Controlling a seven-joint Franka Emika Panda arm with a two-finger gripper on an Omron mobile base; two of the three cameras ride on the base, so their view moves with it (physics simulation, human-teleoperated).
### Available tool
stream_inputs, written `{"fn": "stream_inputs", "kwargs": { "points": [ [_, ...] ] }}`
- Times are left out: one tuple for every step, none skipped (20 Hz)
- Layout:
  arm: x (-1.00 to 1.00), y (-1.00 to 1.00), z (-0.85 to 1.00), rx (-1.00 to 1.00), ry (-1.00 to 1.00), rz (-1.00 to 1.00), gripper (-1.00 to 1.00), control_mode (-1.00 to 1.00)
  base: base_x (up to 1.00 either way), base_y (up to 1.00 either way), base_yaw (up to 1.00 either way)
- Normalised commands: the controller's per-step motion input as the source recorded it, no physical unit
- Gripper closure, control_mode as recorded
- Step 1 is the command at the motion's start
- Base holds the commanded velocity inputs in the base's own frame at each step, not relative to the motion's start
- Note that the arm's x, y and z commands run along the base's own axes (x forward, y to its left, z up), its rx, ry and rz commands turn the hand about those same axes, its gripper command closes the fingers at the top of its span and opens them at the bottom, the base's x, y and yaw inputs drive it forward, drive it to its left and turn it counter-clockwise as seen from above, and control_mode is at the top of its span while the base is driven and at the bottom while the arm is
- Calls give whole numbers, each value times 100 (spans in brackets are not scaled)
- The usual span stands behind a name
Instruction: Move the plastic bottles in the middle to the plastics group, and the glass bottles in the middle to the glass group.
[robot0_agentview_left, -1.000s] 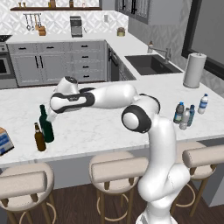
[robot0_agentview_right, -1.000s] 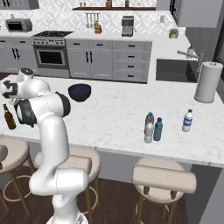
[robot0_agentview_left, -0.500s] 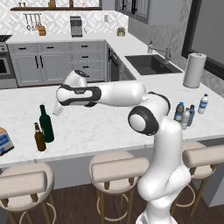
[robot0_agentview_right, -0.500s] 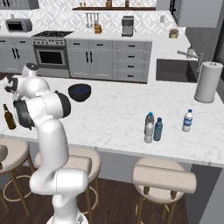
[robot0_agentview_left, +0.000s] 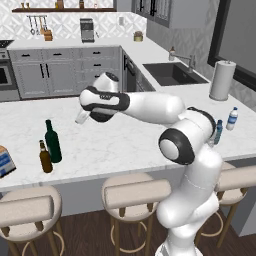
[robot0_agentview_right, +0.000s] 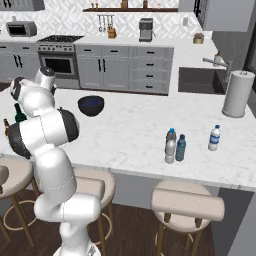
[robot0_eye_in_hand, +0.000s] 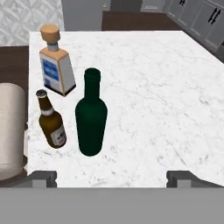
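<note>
Gripper (robot0_eye_in_hand: 112, 177) spread wide, nothing held | green bottle (robot0_eye_in_hand: 91, 114) set beside brown bottle (robot0_eye_in_hand: 50, 119) | next: arm to be drawn back.

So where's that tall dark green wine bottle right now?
The tall dark green wine bottle stands upright near the left end of the marble counter, close beside the short brown beer bottle; the hand view shows both bottles close up.
</note>
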Motion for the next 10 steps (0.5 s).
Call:
{"fn": "stream_inputs", "kwargs": {
  "points": [
    [-26, -81, 27, 6, 0, -13, -100, -100, 0, 0, 0],
    [-29, -81, 29, 5, 0, -13, -100, -100, 0, 0, 0],
    [-30, -80, 26, 5, 0, -14, -100, -100, 0, 0, 0],
    [-33, -79, 21, 4, 0, -15, -100, -100, 0, 0, 0],
    [-32, -75, 17, 2, 0, -15, -100, -100, 0, 0, 0],
    [-31, -72, 14, 1, 0, -15, -100, -100, 0, 0, 0],
    [-34, -72, 14, 1, 0, -15, -100, -100, 0, 0, 0],
    [-33, -68, 11, 0, 0, -15, -100, -100, 0, 0, 0],
    [-33, -68, 9, 0, 0, -15, -100, -100, 0, 0, 0],
    [-34, -67, 10, 0, 0, -16, -100, -100, 0, 0, 0]
  ]
}}
